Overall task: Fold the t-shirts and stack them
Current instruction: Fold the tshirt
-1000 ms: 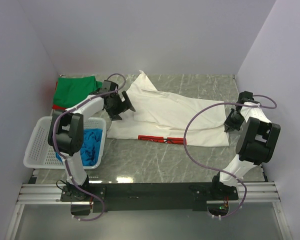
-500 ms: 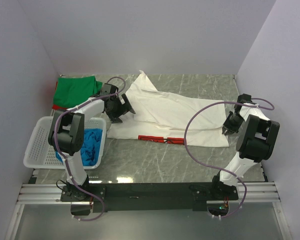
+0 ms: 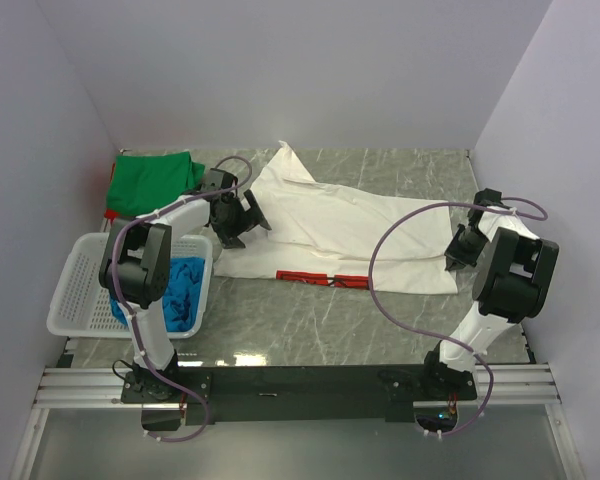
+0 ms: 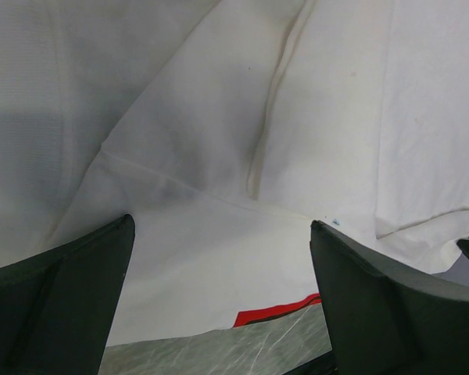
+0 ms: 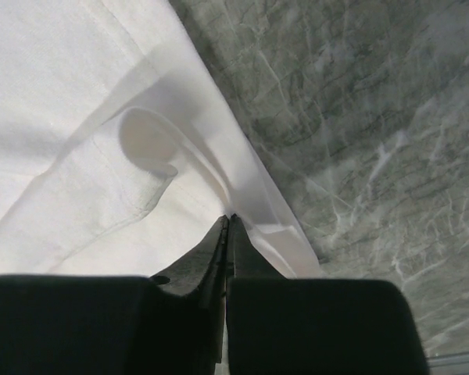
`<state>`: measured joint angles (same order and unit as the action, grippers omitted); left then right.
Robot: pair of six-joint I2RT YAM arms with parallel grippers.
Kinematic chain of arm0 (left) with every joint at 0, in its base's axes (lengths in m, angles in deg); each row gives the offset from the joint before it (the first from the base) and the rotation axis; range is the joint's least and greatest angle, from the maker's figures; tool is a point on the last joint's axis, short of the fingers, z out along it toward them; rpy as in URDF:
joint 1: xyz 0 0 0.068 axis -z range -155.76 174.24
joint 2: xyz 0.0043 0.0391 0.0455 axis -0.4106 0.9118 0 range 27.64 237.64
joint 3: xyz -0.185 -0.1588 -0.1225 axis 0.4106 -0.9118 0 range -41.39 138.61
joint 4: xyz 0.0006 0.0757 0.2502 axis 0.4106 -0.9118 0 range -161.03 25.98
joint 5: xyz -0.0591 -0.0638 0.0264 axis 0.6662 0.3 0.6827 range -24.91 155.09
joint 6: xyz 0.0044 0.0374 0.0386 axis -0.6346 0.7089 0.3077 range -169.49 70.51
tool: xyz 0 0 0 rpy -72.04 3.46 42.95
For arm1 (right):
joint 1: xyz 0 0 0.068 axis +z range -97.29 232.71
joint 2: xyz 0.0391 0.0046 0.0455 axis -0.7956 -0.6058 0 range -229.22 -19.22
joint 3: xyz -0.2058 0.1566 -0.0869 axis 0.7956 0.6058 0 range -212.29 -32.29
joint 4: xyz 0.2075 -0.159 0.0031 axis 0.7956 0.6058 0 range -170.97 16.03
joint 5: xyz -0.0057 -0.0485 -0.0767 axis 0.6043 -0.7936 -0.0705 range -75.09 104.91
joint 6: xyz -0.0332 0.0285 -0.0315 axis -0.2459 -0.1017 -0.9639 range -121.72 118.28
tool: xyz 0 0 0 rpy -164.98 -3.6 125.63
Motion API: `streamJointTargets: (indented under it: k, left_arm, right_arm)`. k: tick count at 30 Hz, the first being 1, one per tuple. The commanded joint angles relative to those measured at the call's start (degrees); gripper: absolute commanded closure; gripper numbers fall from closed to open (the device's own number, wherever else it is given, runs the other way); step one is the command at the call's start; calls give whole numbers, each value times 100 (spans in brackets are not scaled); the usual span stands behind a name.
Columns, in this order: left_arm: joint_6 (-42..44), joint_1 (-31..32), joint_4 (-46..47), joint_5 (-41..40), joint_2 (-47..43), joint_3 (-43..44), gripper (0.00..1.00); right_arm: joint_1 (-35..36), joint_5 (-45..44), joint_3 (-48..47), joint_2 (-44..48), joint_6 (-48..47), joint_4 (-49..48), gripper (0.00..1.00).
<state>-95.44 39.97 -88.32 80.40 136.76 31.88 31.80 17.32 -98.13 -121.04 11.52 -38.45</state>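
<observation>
At the left, a blue t-shirt (image 3: 185, 285) lay bunched in the white basket (image 3: 75, 290). Behind it, a green t-shirt (image 3: 150, 180) sat in the back corner of the table (image 3: 380, 315). The left claw (image 3: 245, 215) hung wide open just over the left end of the white t-shirt (image 3: 350, 225), holding nothing. That t-shirt lay spread across the middle. The right claw (image 3: 452, 258) was pinched tight on its right edge.
</observation>
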Motion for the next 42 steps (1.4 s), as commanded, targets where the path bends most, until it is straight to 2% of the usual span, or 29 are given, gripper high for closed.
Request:
streamJointTargets:
  k: [1,16,25,28,29,30,32,37,42]
  left_arm:
    - [16,-8,65,7,-5,-76,1]
    - [-10,-26,83,-98,30,-76,1]
    - [34,-8,171,-90,-31,28,1]
    - [78,18,31,-81,-66,413,1]
    - [78,44,-14,-72,-75,520,1]
    - [69,62,-49,-72,-66,625,1]
    - [34,141,-84,-98,-84,907,1]
    - [8,439,-374,-248,214,1399,1]
    - [60,730,-742,-677,565,1794,7]
  right_arm:
    - [-63,-224,-86,-40,-14,-16,100]
    - [-581,-619,1,496,100,54,100]
    - [-599,-356,63,435,83,-60,100]
    - [-599,-268,-42,487,83,-42,77]
    - [-590,-259,-60,523,100,-25,67]
    - [-599,-259,-69,549,109,-25,64]
    - [-590,-119,-86,654,118,-34,59]
    - [-581,153,-16,874,162,-78,58]
    - [-467,374,45,1076,223,-130,58]
